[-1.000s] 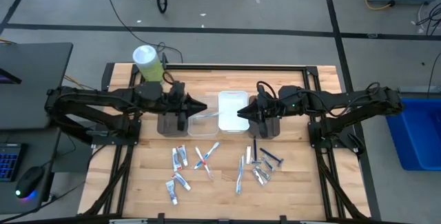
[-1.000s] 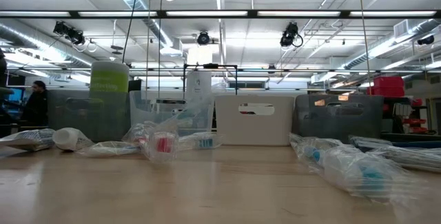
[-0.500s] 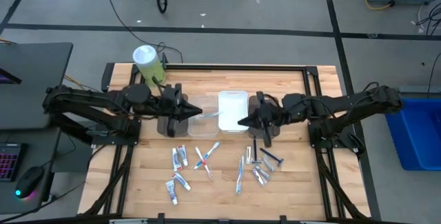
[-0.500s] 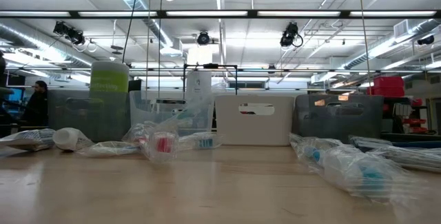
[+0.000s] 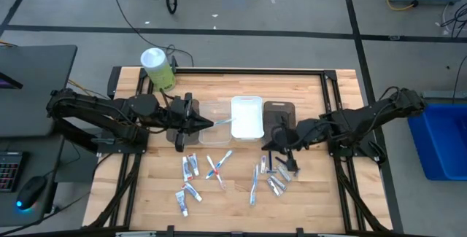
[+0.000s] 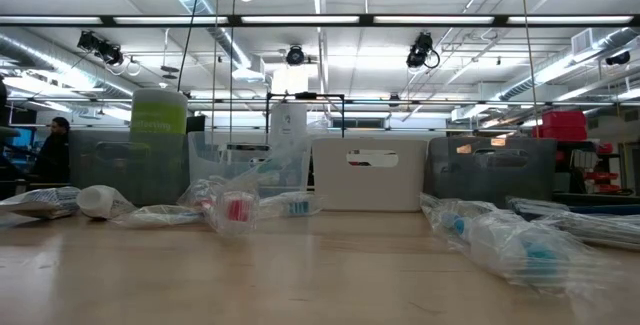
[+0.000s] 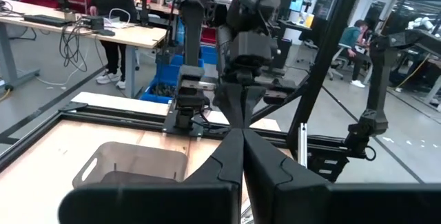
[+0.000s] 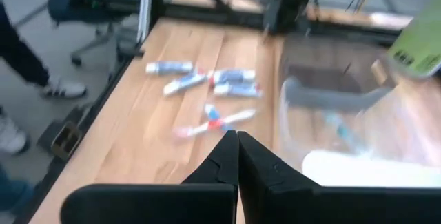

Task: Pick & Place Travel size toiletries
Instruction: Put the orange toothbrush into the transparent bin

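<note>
The toiletries lie on the wooden table near its front edge. Toothpaste tubes (image 5: 190,166) and crossed toothbrushes (image 5: 217,165) lie left. Another toothbrush (image 5: 254,182), black razors (image 5: 286,166) and silvery tubes (image 5: 276,185) lie right. A blue-white item (image 5: 223,122) rests inside the clear tray (image 5: 211,111). My left gripper (image 5: 211,124) (image 7: 242,133) is shut and hovers over the clear tray. My right gripper (image 5: 264,147) (image 8: 232,136) is shut, above the right-hand cluster's far end, pointing toward the table's left.
A white tray (image 5: 246,117) stands between the clear tray and a dark tray (image 5: 279,111). Another dark tray (image 5: 174,132) sits under the left arm. A green-white canister (image 5: 157,68) stands at the far left corner. Bare wood shows at the front corners.
My right gripper has moved from over the right-hand dark tray toward the table's near edge and now hangs above the razors' end of the cluster, uncovering that tray. My left gripper has drifted slightly toward the near edge. No item has moved.
</note>
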